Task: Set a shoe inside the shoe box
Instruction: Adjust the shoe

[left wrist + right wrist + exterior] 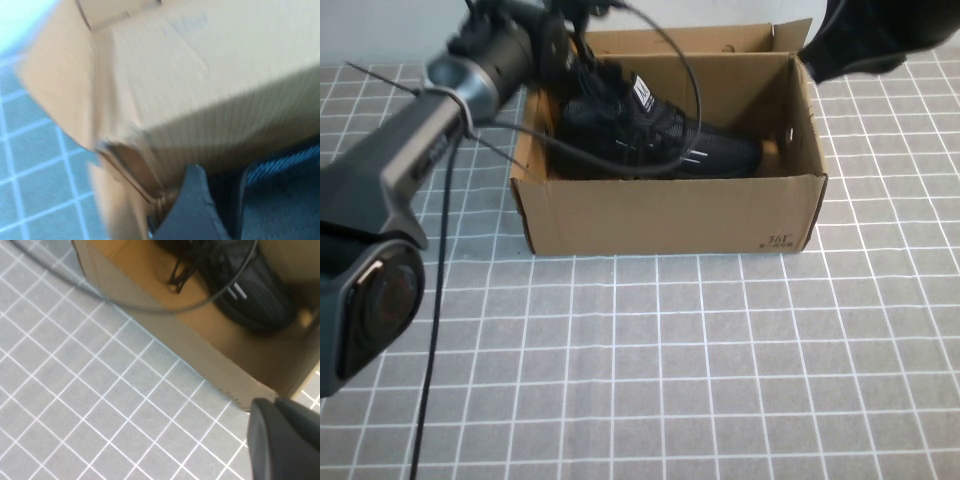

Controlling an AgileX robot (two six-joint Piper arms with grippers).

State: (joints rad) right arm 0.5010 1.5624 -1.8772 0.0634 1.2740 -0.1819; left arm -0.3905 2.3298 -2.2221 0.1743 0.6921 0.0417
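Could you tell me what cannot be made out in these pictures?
- Left gripper: high view, its fingers merge with the black shoe inside the box.
- Shoe's heel: high view, hidden by the left arm.
- Right gripper: cut off by the high view's top edge.
- Left wrist view: somewhat blurred, little fine detail.
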